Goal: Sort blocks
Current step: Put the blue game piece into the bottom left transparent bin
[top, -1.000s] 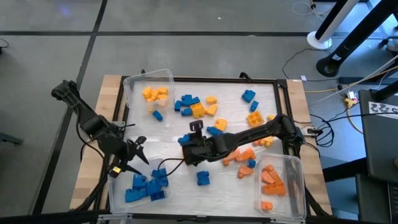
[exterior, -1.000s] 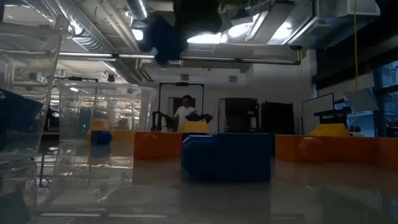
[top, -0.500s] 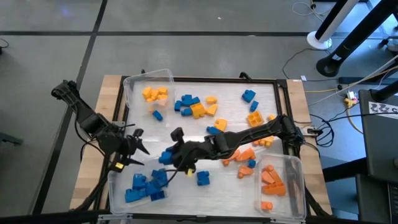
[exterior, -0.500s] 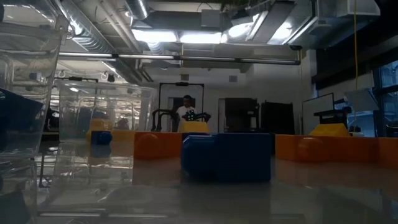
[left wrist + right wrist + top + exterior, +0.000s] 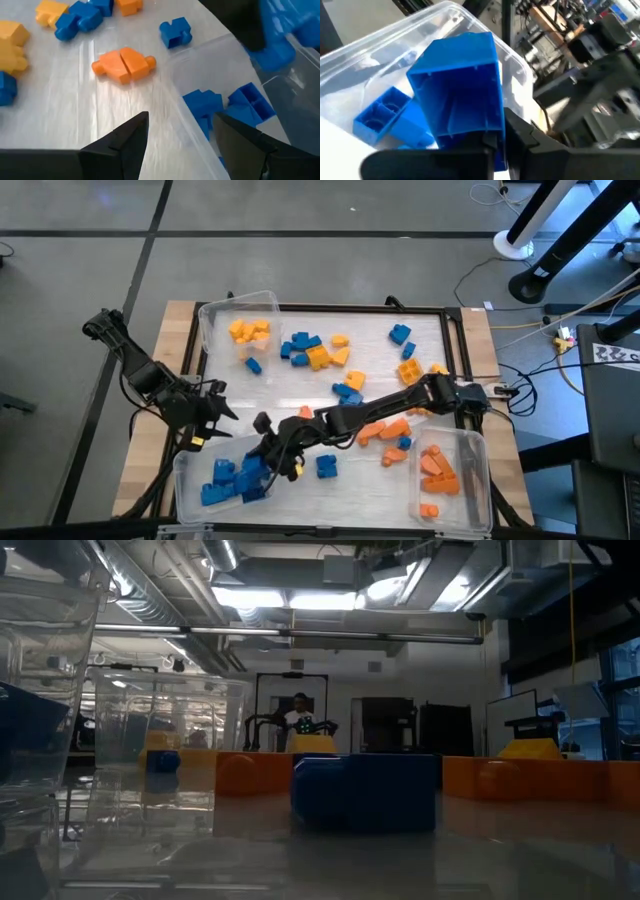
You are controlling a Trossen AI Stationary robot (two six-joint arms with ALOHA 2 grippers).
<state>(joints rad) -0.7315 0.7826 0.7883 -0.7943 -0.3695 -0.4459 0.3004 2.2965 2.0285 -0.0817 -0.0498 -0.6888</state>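
The right hand (image 5: pixel 262 452) holds a block (image 5: pixel 457 85) over the near-left bin (image 5: pixel 190 498).

Your workshop, beyond the tabletop

You see a grey floor (image 5: pixel 300 260) with dark seams, bright ceiling lights (image 5: pixel 300 600) among exposed pipes (image 5: pixel 150 595), and a person (image 5: pixel 298 715) standing far back.

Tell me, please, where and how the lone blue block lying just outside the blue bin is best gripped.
Grip the blue block across its two opposite flat side walls, descending from straight above: it lies flat on the table with open space all round, so fingers probably fit either side.
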